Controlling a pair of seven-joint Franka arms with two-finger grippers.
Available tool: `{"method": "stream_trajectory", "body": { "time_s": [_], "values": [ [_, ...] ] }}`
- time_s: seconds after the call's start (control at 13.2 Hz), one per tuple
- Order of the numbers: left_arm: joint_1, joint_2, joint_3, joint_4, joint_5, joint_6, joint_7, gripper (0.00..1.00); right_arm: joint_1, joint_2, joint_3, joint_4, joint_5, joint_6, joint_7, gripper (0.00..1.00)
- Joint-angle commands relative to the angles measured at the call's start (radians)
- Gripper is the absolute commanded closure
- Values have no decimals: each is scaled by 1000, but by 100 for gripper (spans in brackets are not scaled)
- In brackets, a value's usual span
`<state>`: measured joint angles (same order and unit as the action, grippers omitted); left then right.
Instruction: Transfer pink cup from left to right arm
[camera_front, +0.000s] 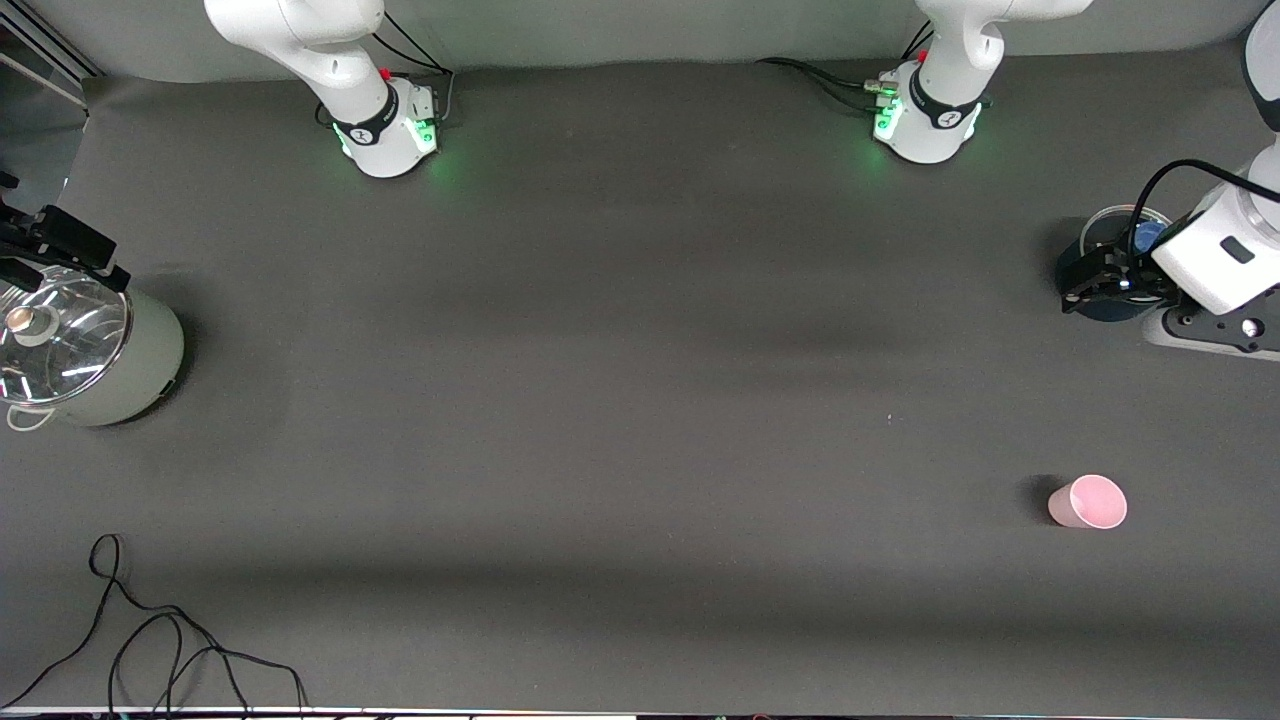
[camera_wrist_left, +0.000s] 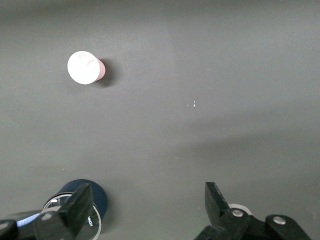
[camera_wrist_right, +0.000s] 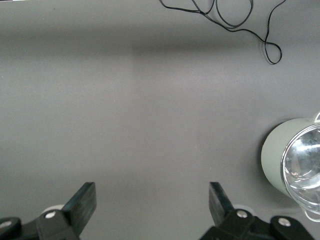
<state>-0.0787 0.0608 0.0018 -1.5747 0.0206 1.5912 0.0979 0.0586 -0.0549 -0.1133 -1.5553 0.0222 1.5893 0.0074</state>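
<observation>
Spread fingers (camera_wrist_left: 75, 210); smooth tapered pink cup (camera_front: 1088, 502)

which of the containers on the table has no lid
The pink cup, open-topped, toward the left arm's end. The pale green pot has a glass lid; the dark blue container below the left gripper appears lidded.

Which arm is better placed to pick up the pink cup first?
Left. Its open left gripper hangs at the pink cup's end of the table; the open right gripper is over the pot's end.
</observation>
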Motion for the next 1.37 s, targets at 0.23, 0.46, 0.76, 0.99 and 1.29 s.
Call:
{"method": "stream_trajectory", "body": {
  "time_s": [0.23, 0.46, 0.76, 0.99, 1.29],
  "values": [
    [-12, 1, 10, 16, -1, -39, -6, 0, 4, 0, -9, 3, 13, -5, -21, 0],
    [-12, -3, 10, 16, -7, -69, -10, 0, 3, 9, -11, 3, 13, -5, -21, 0],
    [-12, -4, 10, 16, -11, -86, -92, 0, 1, 15, -11, 6, 13, -3, -23, 0],
    [-9, 1, 14, 16, -27, -86, -109, 0, -2, 12, -35, 6, 16, -3, -24, 0],
    [69, 20, 12, 15, -67, -68, -90, 0, 0, 15, -37, 14, 18, 3, -23, 0]
  ]
}}
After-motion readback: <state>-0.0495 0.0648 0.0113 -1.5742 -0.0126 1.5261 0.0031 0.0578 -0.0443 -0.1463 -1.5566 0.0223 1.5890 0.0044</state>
